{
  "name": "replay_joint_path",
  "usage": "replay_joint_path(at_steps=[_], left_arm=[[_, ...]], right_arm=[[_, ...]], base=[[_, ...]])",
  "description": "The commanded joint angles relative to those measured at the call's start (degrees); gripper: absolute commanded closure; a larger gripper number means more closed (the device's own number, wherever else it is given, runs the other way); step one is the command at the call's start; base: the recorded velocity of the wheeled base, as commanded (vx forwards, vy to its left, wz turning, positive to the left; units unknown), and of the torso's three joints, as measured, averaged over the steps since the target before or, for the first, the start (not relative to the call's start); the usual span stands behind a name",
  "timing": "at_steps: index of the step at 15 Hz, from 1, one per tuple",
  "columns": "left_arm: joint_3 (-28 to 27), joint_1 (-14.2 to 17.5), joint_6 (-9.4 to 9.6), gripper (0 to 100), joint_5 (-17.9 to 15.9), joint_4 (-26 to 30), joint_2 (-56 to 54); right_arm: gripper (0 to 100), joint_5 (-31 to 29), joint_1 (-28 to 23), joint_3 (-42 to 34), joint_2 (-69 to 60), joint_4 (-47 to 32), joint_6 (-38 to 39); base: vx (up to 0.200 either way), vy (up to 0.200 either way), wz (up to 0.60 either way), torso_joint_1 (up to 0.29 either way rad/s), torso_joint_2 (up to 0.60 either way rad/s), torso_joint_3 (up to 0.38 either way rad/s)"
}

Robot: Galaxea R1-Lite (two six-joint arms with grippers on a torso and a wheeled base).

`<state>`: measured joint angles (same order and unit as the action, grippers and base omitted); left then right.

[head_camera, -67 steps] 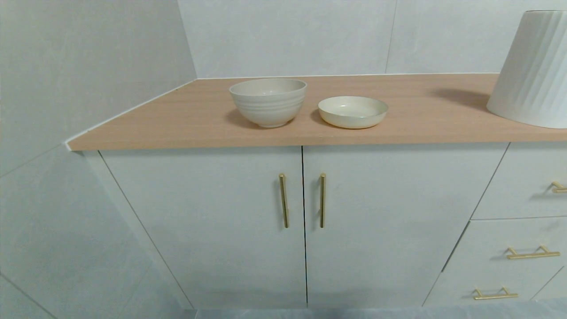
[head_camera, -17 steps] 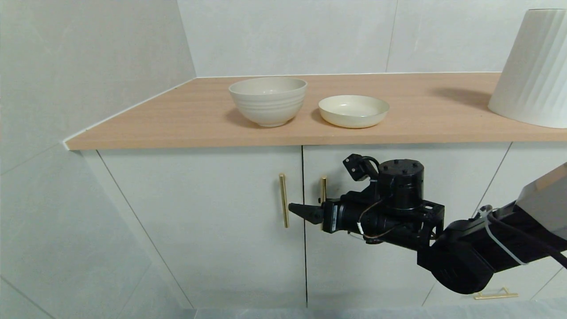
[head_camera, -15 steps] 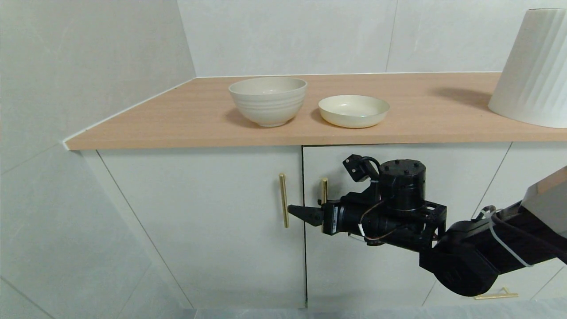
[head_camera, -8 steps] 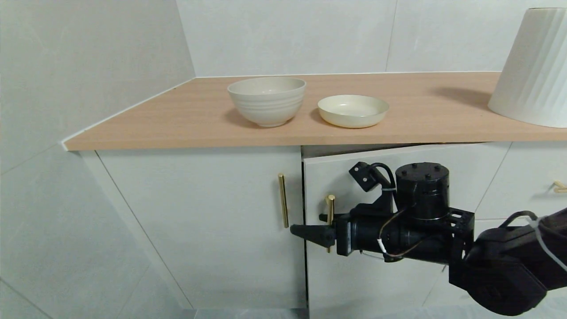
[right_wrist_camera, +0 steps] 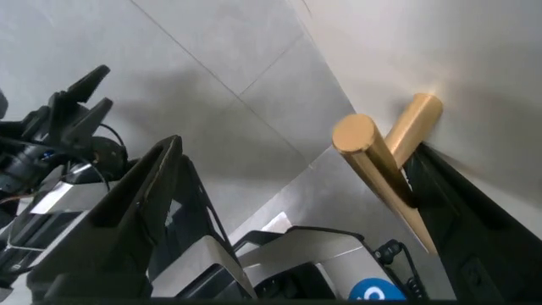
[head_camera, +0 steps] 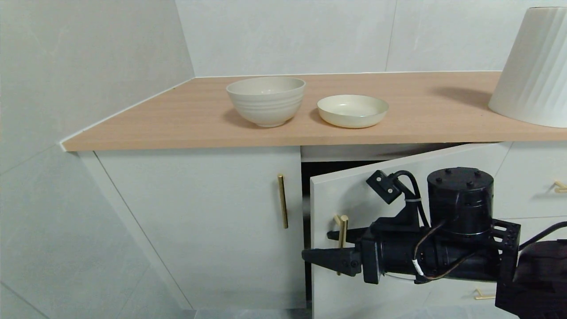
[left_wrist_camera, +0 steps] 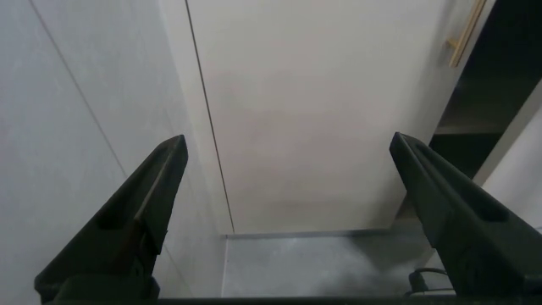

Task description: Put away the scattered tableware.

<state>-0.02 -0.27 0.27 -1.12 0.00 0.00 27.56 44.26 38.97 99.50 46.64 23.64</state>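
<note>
A deep off-white ribbed ceramic bowl [head_camera: 266, 99] and a shallow cream dish [head_camera: 353, 110] sit side by side, just apart, on the light wooden table [head_camera: 177, 126], well apart from a white pleated shade [head_camera: 531, 66]. Below, the white right cabinet door [head_camera: 354, 195] stands ajar; the right tool [head_camera: 320, 246], fingers apart, straddles its brass bar handle [head_camera: 342, 223], one finger touching it. The left tool [left_wrist_camera: 288, 161], spread wide, faces the closed white left door [left_wrist_camera: 322, 110]

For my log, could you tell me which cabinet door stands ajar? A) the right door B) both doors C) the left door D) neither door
A: the right door stands angled out with a dark gap beside it, the right gripper at its handle; the left door sits flush.
</note>
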Motion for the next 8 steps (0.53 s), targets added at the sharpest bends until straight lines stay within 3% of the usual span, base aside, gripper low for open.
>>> replay_joint_path(at_steps=[1,5,6,7,8], left_arm=[[0.02,0.0,0.08,0,-0.02,0.0,0.0],[-2.08,0.0,-0.53,0,-1.25,-2.11,0.0],[-4.19,0.0,-0.8,0,-3.27,-1.32,0.09],[-10.08,-0.35,-1.23,0,-10.13,3.96,1.76],[-14.3,-0.52,-1.23,0,-13.82,8.44,4.31]], right_arm=[[0,0.03,0.03,-0.48,-1.06,0.2,0.01],[0,-0.05,0.03,-0.65,-1.06,1.61,0.18],[0,-0.05,0.03,-0.74,-0.97,1.96,0.18],[0,-0.05,0.03,-0.83,-0.71,2.93,0.18],[0,-0.14,0.03,-1.0,-0.45,3.46,0.18]], base=[[0.0,0.0,0.0,0.0,0.0,0.0],[0.0,0.0,0.0,0.0,0.0,0.0],[0.0,0.0,0.0,0.0,0.0,0.0],[0.0,0.0,0.0,0.0,0.0,0.0],[0.0,0.0,0.0,0.0,0.0,0.0]])
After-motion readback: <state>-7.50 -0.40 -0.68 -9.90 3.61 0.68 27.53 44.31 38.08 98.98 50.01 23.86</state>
